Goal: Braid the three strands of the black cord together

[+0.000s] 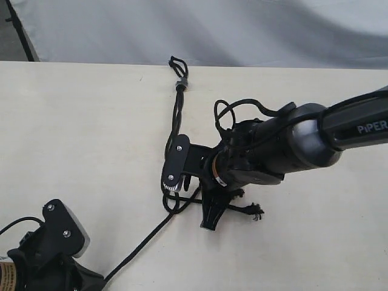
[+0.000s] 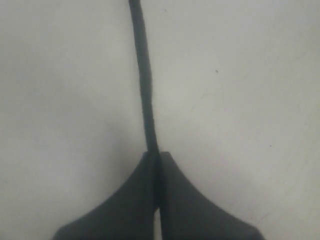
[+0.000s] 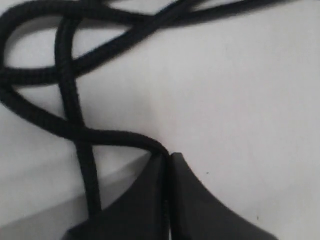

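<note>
The black cord lies on the pale table with its short loop (image 1: 177, 62) and grey band (image 1: 180, 83) at the far edge. Below the band the strands run twisted together (image 1: 176, 121) towards the right arm. My right gripper (image 1: 208, 222) has reached to the middle and is shut on one strand (image 3: 105, 134), which enters at the tips of the gripper (image 3: 167, 156). Other strands (image 3: 70, 85) cross beside it. A frayed strand tip (image 1: 257, 212) lies to its right. At the bottom left my left gripper (image 1: 97, 280) (image 2: 157, 155) is shut on a long strand (image 2: 145, 90) (image 1: 142, 242).
The beige table (image 1: 73, 133) ends at a grey backdrop (image 1: 212, 30) behind the loop. The right arm's body and thicker cables (image 1: 242, 112) hang over the middle of the cord. The left arm's camera mount (image 1: 63, 227) sits in the bottom-left corner.
</note>
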